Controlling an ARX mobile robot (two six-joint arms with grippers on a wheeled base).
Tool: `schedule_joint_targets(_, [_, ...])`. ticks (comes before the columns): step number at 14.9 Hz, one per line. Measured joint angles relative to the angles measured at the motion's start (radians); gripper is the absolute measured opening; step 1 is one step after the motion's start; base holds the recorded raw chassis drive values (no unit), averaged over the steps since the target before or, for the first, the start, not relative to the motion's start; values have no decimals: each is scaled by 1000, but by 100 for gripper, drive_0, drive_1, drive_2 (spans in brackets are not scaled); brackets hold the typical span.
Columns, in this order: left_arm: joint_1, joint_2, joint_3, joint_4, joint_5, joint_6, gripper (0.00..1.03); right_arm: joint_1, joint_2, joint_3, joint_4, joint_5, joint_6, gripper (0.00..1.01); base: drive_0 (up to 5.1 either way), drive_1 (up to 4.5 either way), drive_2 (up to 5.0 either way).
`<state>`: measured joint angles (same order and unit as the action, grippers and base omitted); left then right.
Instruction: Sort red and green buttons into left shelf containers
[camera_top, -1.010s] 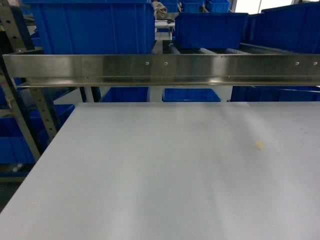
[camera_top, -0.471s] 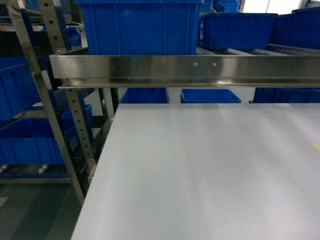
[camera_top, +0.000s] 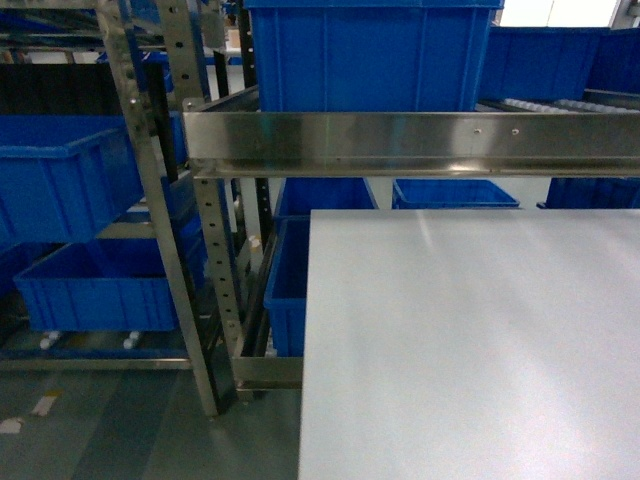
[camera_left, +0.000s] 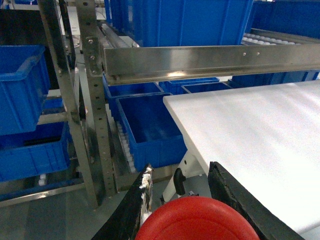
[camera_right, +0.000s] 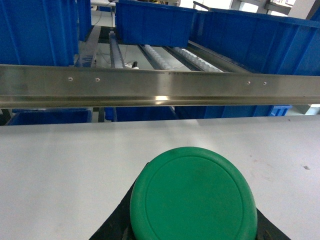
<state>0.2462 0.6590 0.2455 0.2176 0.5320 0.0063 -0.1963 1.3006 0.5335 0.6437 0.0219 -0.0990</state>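
Setting: warehouse racking of perforated steel uprights is standing left of a pale bench (camera_top: 470, 340), with a steel rail (camera_top: 420, 143) crossing above its far edge.
Left gripper (camera_left: 180, 200): jaws are holding the red button (camera_left: 197, 220), its cap filling the bottom of the left wrist view, fingers (camera_left: 235, 195) flanking it.
Right gripper (camera_right: 192, 235): jaws are gripping the green button (camera_right: 192, 192) above the bench (only dark edges of the fingers show under the cap).
Containers: blue bins (camera_top: 70, 180) are sitting on the left shelf levels; an open lower bin (camera_left: 147, 125) is lying just beside the bench's left edge.
Key relation: that lower bin is lying ahead and left of the left jaws, the nearer arm; the right arm would probably need to cross the bench.
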Motion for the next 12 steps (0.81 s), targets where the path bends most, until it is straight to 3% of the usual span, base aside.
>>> schedule_joint_targets(12, [0,0,0,1,0,0,29,0,0,0,-1,0,0,25,-506,239,239])
